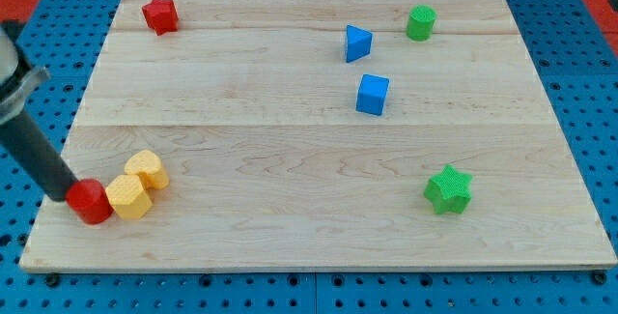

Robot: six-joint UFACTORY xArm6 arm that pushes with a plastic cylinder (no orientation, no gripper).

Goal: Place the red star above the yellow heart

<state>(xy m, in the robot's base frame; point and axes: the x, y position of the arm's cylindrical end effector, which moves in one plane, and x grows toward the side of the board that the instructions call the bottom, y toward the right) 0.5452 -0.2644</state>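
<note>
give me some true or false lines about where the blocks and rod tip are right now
1. My tip is at the red block near the view's bottom left. True.
2. The red star touches a yellow block. False: it sits alone at the view's top left.
3. Two yellow blocks sit side by side. True.
4. The green star is at the view's top right. False: it is at the bottom right.
5. Two blue blocks lie right of centre. True.
</note>
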